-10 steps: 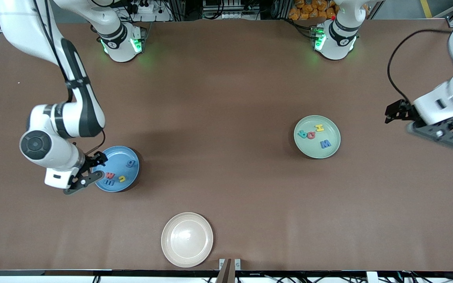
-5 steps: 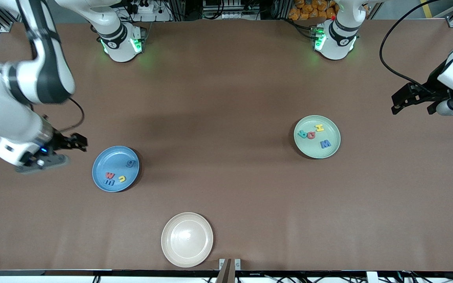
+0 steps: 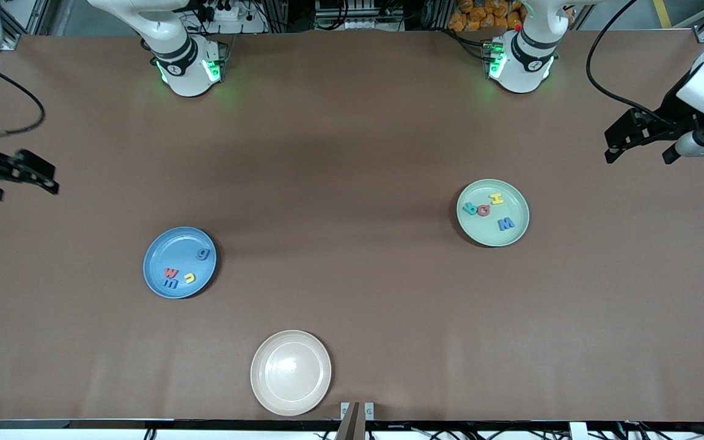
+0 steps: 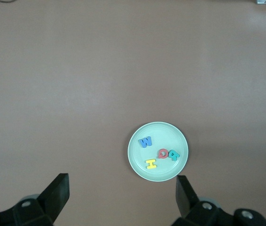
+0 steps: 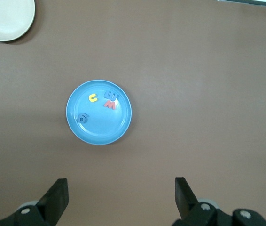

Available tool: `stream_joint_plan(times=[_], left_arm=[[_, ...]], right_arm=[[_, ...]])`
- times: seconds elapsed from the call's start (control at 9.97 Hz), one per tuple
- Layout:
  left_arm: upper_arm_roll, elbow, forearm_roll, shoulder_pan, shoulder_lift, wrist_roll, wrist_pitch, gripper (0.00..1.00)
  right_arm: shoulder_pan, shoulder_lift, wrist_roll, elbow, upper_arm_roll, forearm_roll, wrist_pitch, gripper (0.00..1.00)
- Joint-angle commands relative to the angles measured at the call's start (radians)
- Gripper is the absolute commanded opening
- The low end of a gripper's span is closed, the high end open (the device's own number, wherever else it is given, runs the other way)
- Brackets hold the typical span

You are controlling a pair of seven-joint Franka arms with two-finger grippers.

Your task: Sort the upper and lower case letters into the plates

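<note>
The blue plate (image 3: 179, 244) holds several small letters: a blue g (image 3: 203, 254), a red w (image 3: 170, 272), a yellow u (image 3: 189, 278) and a blue m (image 3: 170, 283). On the mint green plate (image 3: 514, 235) lie a yellow H (image 3: 497, 198), a teal letter (image 3: 470, 208), a red G (image 3: 483, 211) and a blue M (image 3: 506, 224). My right gripper (image 3: 25, 183) hangs open and empty over bare table at the right arm's end. The right wrist view shows the blue plate (image 5: 105, 129) from high up. My left gripper (image 3: 638, 156) is open and empty over the left arm's end, and the mint plate (image 4: 159, 133) shows in its wrist view.
A cream-white plate (image 3: 291, 391) with nothing on it sits near the table's front edge, nearer to the front camera than the blue plate. It also appears in a corner of the right wrist view, cream-white plate (image 5: 3, 16). Both arm bases stand along the table's back edge.
The right gripper has pulled away from the blue plate's rim and swung out toward the right arm's end of the table. The left gripper has drifted a little toward the robots' side. Letters have not moved.
</note>
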Motion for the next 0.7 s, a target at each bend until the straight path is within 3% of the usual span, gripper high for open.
stream_joint_plan(times=[0.0,0.6], left_arm=[[0.016,0.001,-0.014,-0.010,0.000,0.068,-0.014,1.00],[0.007,0.007,-0.014,-0.015,0.018,0.082,-0.014,1.00]], right_arm=[[-0.023,-0.009,0.061,0.073,0.011,0.017,-0.079,1.00],[-0.031,-0.018,0.063,0.075,0.011,0.018,-0.082,1.00]])
